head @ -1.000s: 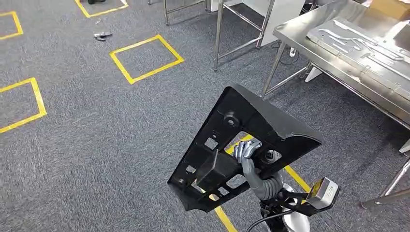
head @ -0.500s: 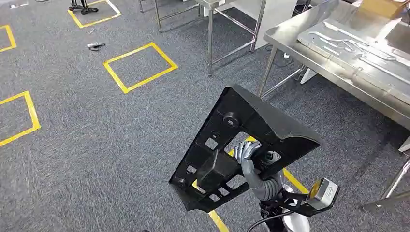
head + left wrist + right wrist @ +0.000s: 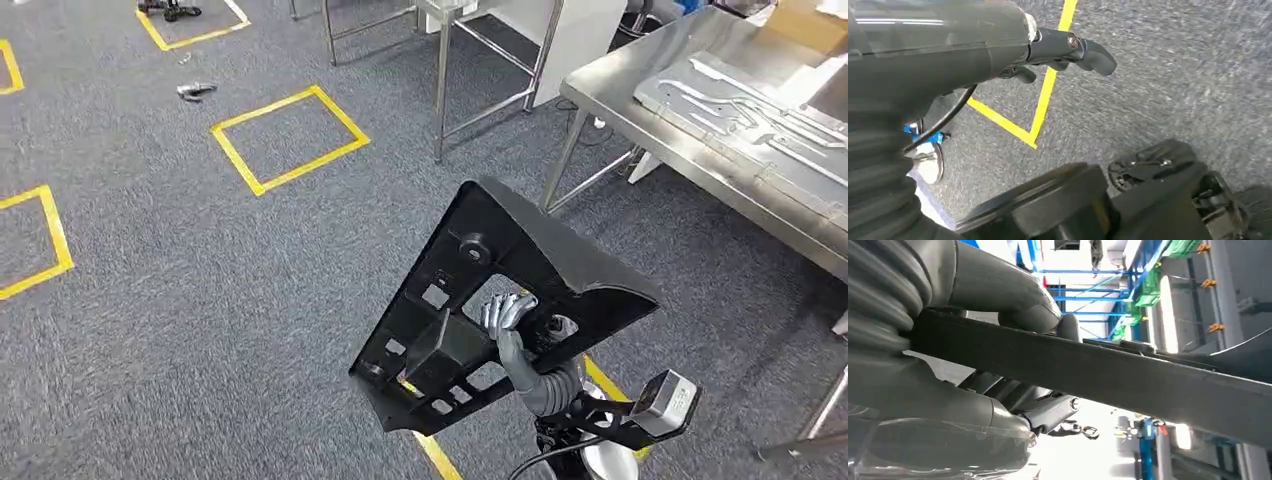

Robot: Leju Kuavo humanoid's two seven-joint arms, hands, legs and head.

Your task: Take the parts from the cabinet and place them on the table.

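One black plastic part is in transit: the carrying step is in hand, the part already out of the cabinet and not yet on the table. Nearest the camera in the head view, the right hand reaches up through a cut-out in the panel, its pale fingers hooked over the edge of the opening. The right wrist view agrees: the thumb lies on one face of the dark edge and the fingers wrap the other, so this hand is clamped firmly on the part, which is held tilted above the grey carpet.

The left hand hangs low beside the body. In the left wrist view its dark fingers are held open and nearly straight with nothing between them, near a yellow floor line.

Further out, yellow taped squares mark the carpet, and a small dark object lies by one of them. Beyond, to the right, stands the steel table, with flat metal sheets lying on it, well apart from the carried part.

The next move, as I judge it, calls for turning and walking toward that table, keeping the grip steady, then lowering the panel onto bare steel beside the sheets.
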